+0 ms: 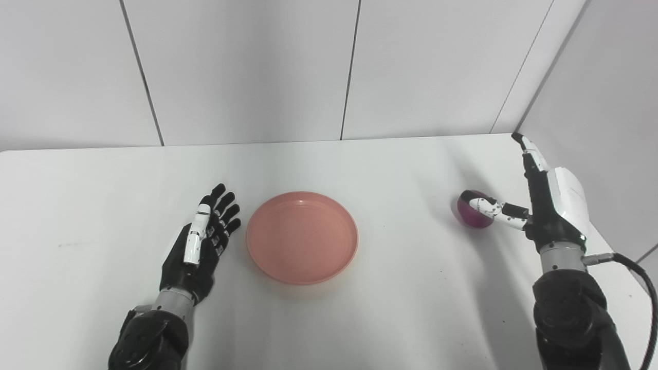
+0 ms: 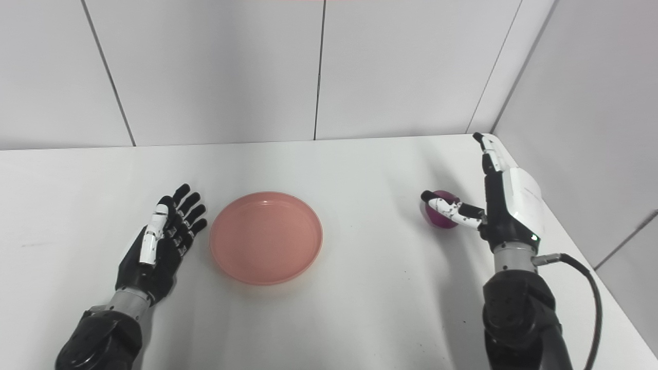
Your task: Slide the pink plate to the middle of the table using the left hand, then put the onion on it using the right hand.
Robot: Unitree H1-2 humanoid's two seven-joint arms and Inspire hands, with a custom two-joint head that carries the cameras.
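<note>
Looking good: plate (image 1: 302, 237) sits mid-table, your left robot hand (image 1: 203, 239) spread empty beside it, right robot hand (image 2: 501, 205) open, thumb over onion (image 2: 441, 216), not gripping yet.

We see bare worktop (image 1: 406, 267) between the pink plate (image 1: 302, 237) and the onion (image 1: 473, 209), while the side wall (image 1: 611, 103) stands just beyond our right hand (image 1: 545, 205) beside that onion

Probably a lab, bare white table (image 1: 390, 308), panelled white walls (image 1: 247, 72)
</note>
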